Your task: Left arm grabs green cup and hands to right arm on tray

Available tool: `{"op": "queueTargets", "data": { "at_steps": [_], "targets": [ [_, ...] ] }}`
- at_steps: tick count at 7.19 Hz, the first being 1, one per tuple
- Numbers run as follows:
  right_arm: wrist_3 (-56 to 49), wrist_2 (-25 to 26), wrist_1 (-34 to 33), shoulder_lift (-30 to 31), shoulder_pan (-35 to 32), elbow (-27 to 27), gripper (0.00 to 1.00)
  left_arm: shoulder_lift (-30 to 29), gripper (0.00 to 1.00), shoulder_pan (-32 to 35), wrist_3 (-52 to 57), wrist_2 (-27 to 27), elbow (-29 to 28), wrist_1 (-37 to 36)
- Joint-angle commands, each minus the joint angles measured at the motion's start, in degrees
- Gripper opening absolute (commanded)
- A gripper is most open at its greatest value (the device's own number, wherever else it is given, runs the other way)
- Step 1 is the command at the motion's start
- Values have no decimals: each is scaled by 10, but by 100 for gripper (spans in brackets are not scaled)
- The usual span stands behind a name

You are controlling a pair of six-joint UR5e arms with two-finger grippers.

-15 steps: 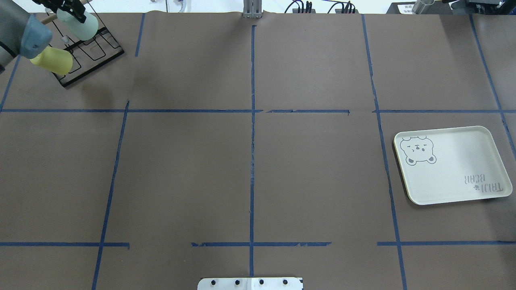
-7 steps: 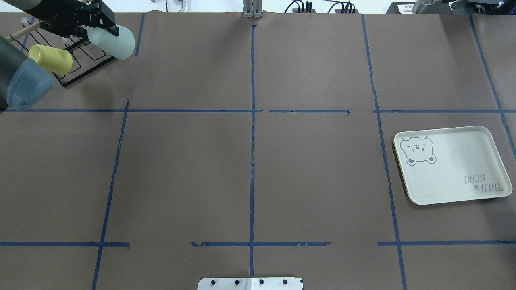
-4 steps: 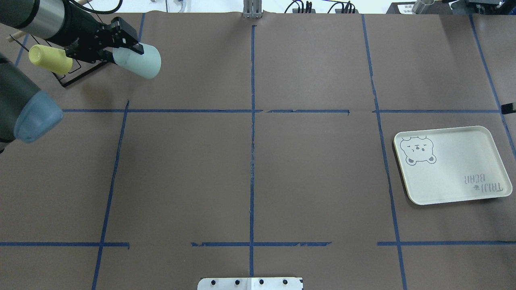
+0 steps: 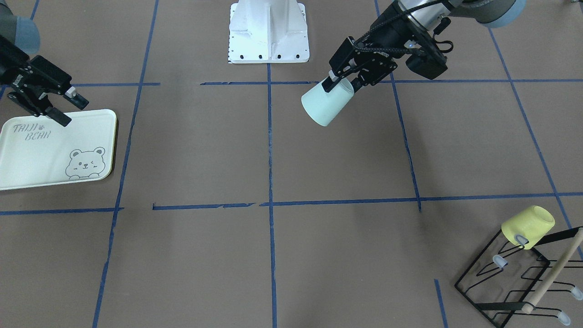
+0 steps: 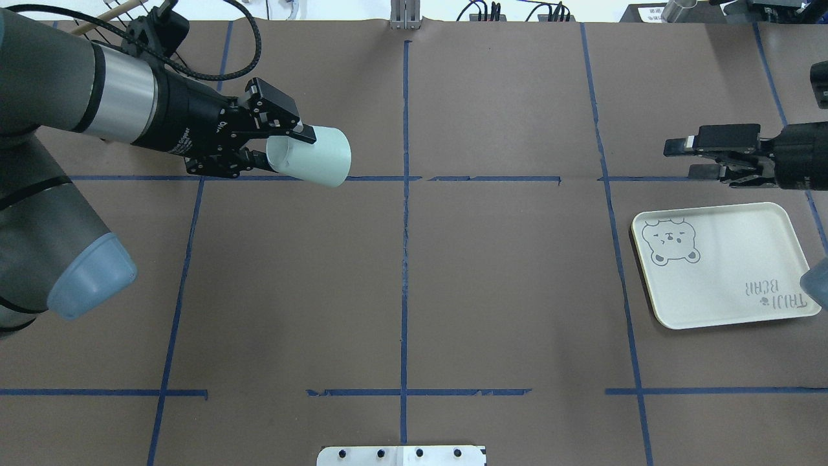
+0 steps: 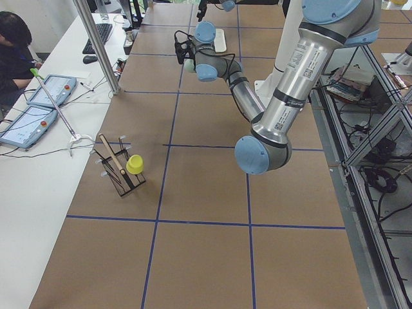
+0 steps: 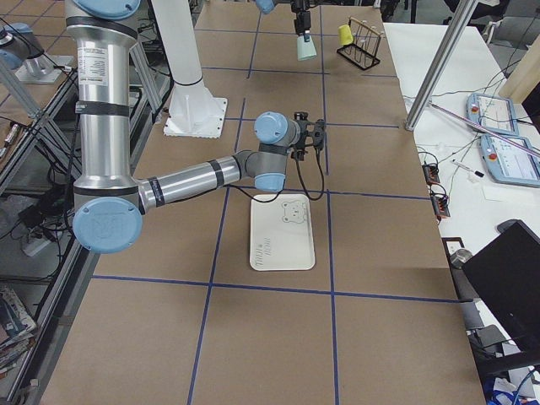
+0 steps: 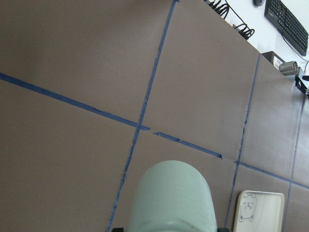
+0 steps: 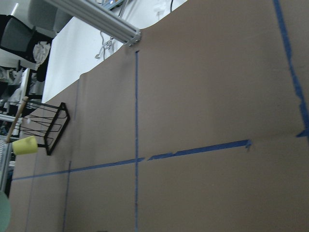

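Observation:
My left gripper (image 5: 292,147) is shut on the rim of the green cup (image 5: 315,157) and holds it on its side above the table, left of the centre line, base pointing right. The cup also shows in the front view (image 4: 324,105) and fills the bottom of the left wrist view (image 8: 174,200). My right gripper (image 5: 680,158) is open and empty. It hovers just beyond the far edge of the tray (image 5: 731,285), jaws pointing left toward the cup. In the front view the right gripper (image 4: 68,109) sits over the tray's (image 4: 41,155) corner.
A yellow cup (image 4: 528,225) hangs on a black wire rack (image 4: 510,282) at the table's far left corner; my left arm hides both in the overhead view. Blue tape lines divide the brown table. The robot base (image 4: 268,32) stands at the near edge.
My left arm has carried the green cup away from the rack, rightward and nearer the table's middle. My right gripper has come into view from the right, beside the tray.

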State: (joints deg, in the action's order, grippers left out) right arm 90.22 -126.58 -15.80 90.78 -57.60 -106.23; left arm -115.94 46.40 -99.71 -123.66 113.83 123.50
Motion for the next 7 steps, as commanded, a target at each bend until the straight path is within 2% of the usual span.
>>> {"op": "queueTargets", "data": {
  "at_steps": [1,2,4,5,7],
  "targets": [
    [77,9,94,-13,48,1,100,12,28,-30,-37,1,1,78],
    [95,28,107,-30,71,-4,100,12,28,-39,-66,0,-1,108],
    [145,146,225,-48,165,1,100,17,28,-56,-119,-1,-14,221],
    [147,169,254,-56,193,-2,100,17,28,-69,-123,-1,-38,290],
    [202,175,255,-92,206,-4,100,16,28,-94,-124,3,-103,442]
  ]
}}
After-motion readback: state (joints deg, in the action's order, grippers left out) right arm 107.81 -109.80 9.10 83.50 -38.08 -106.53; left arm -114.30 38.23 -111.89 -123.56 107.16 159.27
